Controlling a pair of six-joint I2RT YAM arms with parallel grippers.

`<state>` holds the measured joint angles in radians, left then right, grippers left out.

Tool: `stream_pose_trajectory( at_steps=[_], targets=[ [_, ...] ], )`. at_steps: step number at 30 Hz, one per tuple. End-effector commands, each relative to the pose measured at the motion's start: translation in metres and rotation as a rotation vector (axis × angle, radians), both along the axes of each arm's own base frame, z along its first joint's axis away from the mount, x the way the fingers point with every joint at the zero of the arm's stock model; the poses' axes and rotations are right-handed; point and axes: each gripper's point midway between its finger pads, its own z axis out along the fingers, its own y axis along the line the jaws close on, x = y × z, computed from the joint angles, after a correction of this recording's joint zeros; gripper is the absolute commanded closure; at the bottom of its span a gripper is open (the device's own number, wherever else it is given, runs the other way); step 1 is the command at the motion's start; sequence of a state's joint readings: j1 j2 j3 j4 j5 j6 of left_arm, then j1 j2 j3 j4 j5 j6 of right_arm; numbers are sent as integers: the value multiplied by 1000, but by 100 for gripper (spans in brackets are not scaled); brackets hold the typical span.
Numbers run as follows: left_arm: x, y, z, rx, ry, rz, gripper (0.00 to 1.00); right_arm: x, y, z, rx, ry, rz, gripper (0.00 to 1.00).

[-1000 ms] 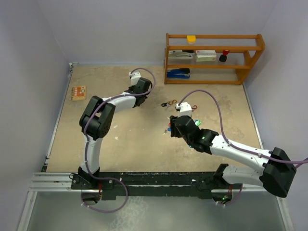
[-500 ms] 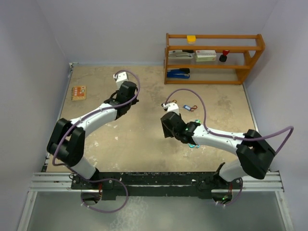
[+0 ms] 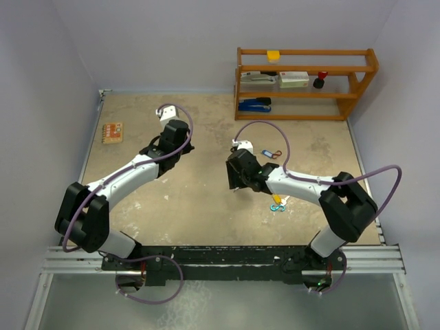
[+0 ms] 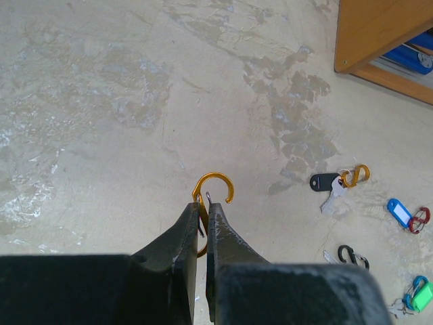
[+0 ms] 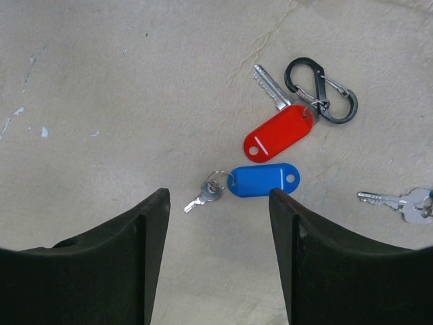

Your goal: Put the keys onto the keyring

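— The keys (image 5: 269, 87) are only partly sorted, as I read it. Under my right gripper (image 5: 218, 196) a blue-tagged key (image 5: 263, 180) lies flat on the table (image 5: 81, 81) on its little split ring, with no clip on it. Just beyond it a red-tagged key (image 5: 279, 133) touches a black carabiner (image 5: 322, 81). I can't tell whether it is actually threaded on.

— And your grippers?

— The right one is spread wide with nothing in it, hovering over that blue tag. My left gripper (image 4: 203, 208) is pinched tight on a gold carabiner (image 4: 214, 176), hook end up, and I see nothing hanging on it.

— Anything finished, then?

— Possibly. In the left wrist view a black-tagged key (image 4: 323, 181) sits against an orange clip (image 4: 356, 175), and another blue tag (image 4: 399, 212) sits against a red clip (image 4: 418, 220). Those pairs may be done, but they're too small for me to be sure.

— What's left?

— In my judgement the gold carabiner has yet to take a key, and the blue-tagged key is the likely one. It would have to be picked up, carried across to the left side and threaded on.
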<state>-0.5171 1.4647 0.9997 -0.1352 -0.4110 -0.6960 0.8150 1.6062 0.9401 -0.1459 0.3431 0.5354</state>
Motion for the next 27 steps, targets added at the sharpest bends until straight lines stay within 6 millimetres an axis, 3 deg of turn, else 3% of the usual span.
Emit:
stream_pose_trajectory(
  at_steps=[1,6,13,27],
  targets=[
    [1,-1,14,-30,-38,-7,100,-1,11,13,102,-9,5,36],
    [2,-3,16,-36,-38,-11,100,-5,12,9,130,-1,5,34],
    [-2,-1,20,-36,-44,-16,100,-5,11,17,192,-18,-25,21],
    [-4,0,27,-48,-62,-18,100,-14,19,15,324,-11,-34,22]
  ],
)
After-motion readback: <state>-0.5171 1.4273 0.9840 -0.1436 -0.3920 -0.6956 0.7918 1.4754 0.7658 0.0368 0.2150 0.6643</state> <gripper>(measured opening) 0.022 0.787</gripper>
